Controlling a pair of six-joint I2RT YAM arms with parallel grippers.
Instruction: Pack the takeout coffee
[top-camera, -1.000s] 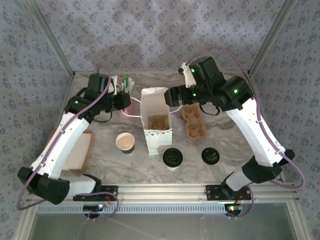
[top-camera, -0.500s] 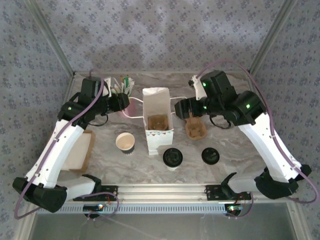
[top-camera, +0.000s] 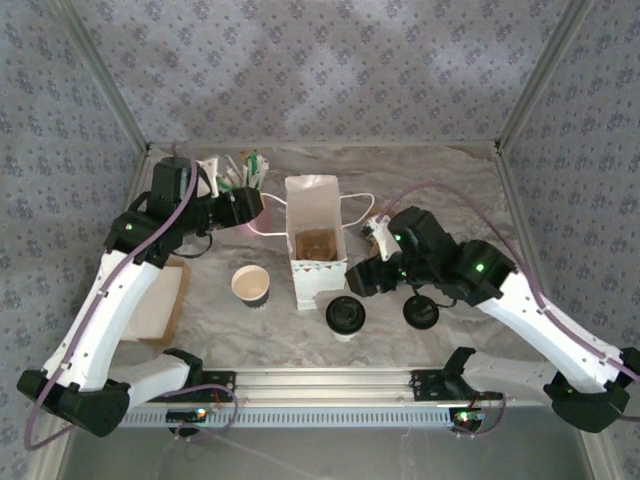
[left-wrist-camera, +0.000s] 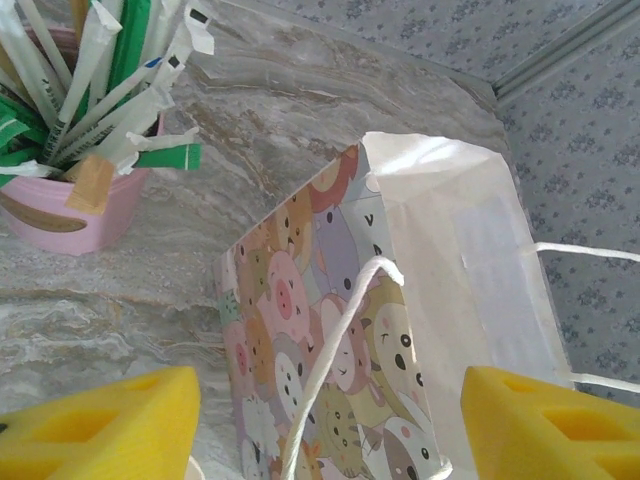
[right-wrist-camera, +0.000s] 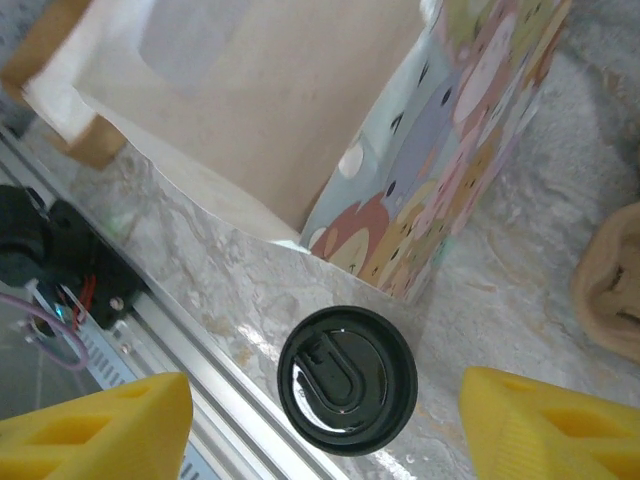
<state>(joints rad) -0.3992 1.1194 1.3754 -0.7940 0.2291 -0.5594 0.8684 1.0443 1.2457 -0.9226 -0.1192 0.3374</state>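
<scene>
The white paper bag (top-camera: 314, 205) with cartoon animals stands open mid-table, a brown cup carrier (top-camera: 315, 243) inside it. My left gripper (top-camera: 250, 205) hovers open at the bag's (left-wrist-camera: 300, 300) left side, and the white string handle (left-wrist-camera: 340, 320) runs loose between its yellow fingers (left-wrist-camera: 100, 425). A black-lidded coffee cup (top-camera: 345, 315) stands in front of the bag. My right gripper (top-camera: 360, 277) hangs open right above that cup (right-wrist-camera: 347, 380), fingers (right-wrist-camera: 550, 425) well apart on either side and not touching. An open cup (top-camera: 250, 284) stands at the front left, and a loose black lid (top-camera: 420, 312) lies at the right.
A pink pot (top-camera: 247, 200) of straws and sachets (left-wrist-camera: 110, 90) stands behind my left gripper. A brown tray (top-camera: 165, 300) lies at the left edge. Part of a second brown carrier (right-wrist-camera: 610, 290) lies right of the bag. The metal rail (top-camera: 330, 385) runs along the near edge.
My left gripper has opened, and the bag's handle now lies loose between its fingers. My right arm swung from the carrier right of the bag forward to above the lidded cup.
</scene>
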